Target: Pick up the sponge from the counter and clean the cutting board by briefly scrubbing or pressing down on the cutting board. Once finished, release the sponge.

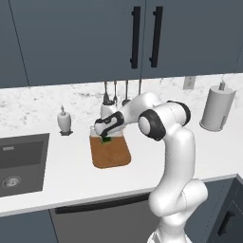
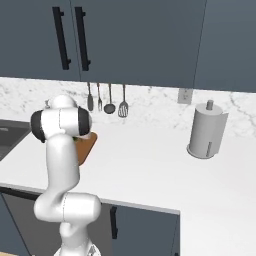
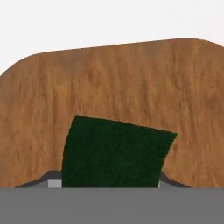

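The sponge (image 3: 113, 151) shows its dark green scrub side, held between my gripper's (image 3: 108, 183) finger tips. My gripper (image 1: 105, 136) is shut on it, low over the far end of the brown wooden cutting board (image 1: 111, 154). In the hand view the cutting board (image 3: 131, 83) lies right behind the sponge; I cannot tell whether they touch. A green bit of the sponge (image 1: 107, 140) peeks out under the hand. The board rests on the white speckled counter (image 1: 66, 171). In the right base view my arm hides most of the cutting board (image 2: 86, 147).
A dark sink basin (image 1: 19, 161) is set into the counter at the left, with a soap dispenser (image 1: 64, 121) to the right of it. Utensils (image 1: 116, 92) hang on the backsplash behind the board. A paper towel roll (image 1: 217, 108) stands far right. Cabinets hang overhead.
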